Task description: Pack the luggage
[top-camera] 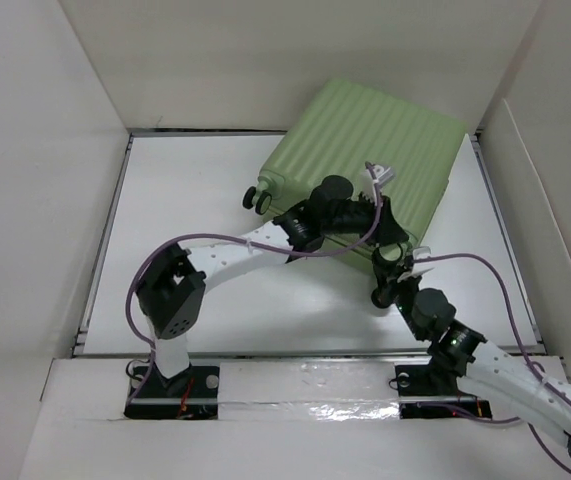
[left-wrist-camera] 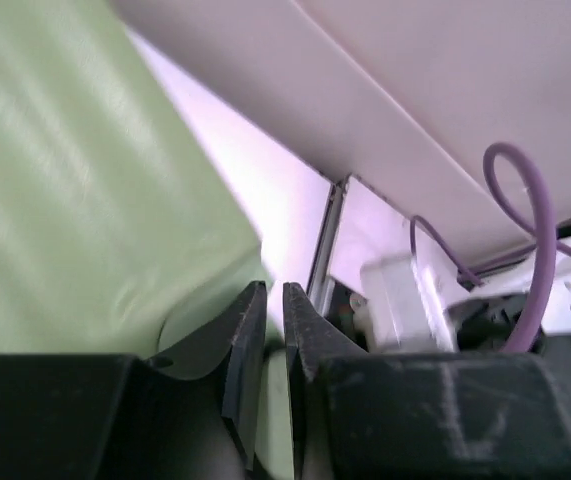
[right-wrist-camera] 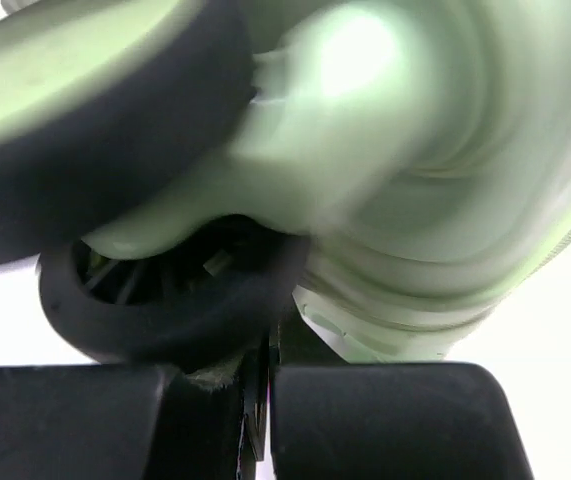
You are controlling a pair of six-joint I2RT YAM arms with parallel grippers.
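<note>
Right gripper point(right-wrist-camera: 265, 352) clenched beside black wheel point(right-wrist-camera: 165, 310) | left gripper point(left-wrist-camera: 273, 302): hold unclear | light-green ribbed hard-shell suitcase point(top-camera: 365, 150): brace it, shift slowly.

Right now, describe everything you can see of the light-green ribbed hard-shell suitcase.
The light-green ribbed hard-shell suitcase appears closed, lying ribbed side up, turned at an angle, at the table's far right. Black-and-green wheels stick out at its left corner. The left gripper is at its near edge; the shut right gripper is against another wheel.
</note>
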